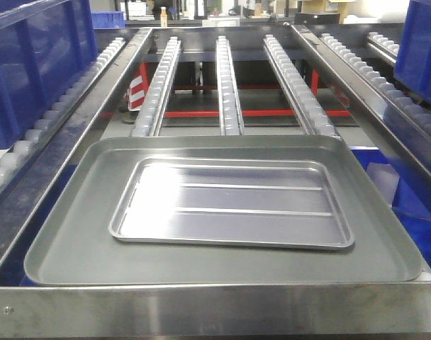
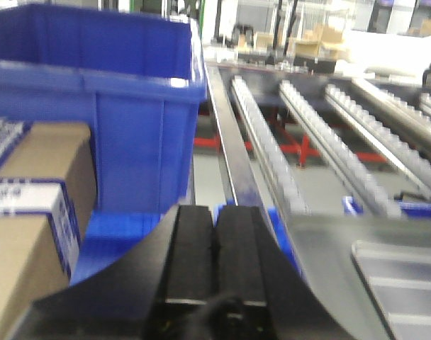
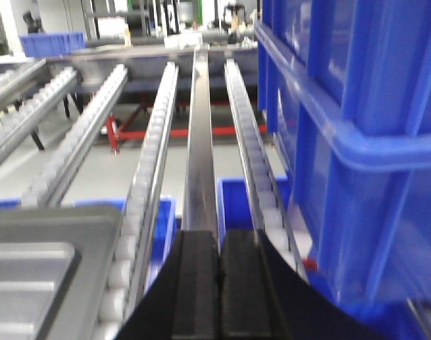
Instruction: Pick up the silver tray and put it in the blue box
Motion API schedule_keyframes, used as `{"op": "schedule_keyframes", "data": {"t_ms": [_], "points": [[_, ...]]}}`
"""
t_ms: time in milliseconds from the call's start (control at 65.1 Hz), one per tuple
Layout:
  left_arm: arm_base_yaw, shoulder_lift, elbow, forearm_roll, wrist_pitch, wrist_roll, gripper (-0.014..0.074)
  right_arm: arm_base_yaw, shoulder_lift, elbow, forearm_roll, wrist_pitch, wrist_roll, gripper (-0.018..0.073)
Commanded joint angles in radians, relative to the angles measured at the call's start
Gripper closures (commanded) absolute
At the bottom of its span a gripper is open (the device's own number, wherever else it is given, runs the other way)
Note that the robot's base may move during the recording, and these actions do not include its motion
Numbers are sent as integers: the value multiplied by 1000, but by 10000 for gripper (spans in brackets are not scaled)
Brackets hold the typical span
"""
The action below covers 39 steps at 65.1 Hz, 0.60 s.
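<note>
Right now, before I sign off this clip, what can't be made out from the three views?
- Inside the blue box: left wrist view, floor and contents hidden by its near wall.
- The silver tray: cut off by the frame edge in both wrist views; whole only in the front view.
- What supports the grey tray: front view, hidden beneath the tray itself.
- Print on the cardboard boxes: left wrist view, blurred.

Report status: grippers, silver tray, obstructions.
Left gripper shut, empty. Right gripper shut, empty. Silver tray nested in larger grey tray, untouched. Nothing on top.
</note>
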Motion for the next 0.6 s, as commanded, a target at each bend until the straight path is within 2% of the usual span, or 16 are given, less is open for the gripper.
{"op": "schedule_keyframes", "data": {"t_ms": [0,107,230,322,415,491,583], "points": [[2,-15,-38,-6,-116,0,701,-3,-22,-14,15,-159,-2,503],[2,11,-187,72,-1,0,701,-3,-17,-111,61,-138,-2,503],[2,100,-420,140,221,0,701,-3,46,-277,63,-25,-2,503],[2,226,-587,137,383,0,699,-3,139,-389,63,27,-2,498],[2,356,-696,106,465,0,680,-2,250,-483,63,51,-2,457],[2,448,-751,71,490,0,605,-1,328,-532,63,82,-2,375],[2,565,-795,18,490,0,423,14,427,-589,63,140,-2,234]]}}
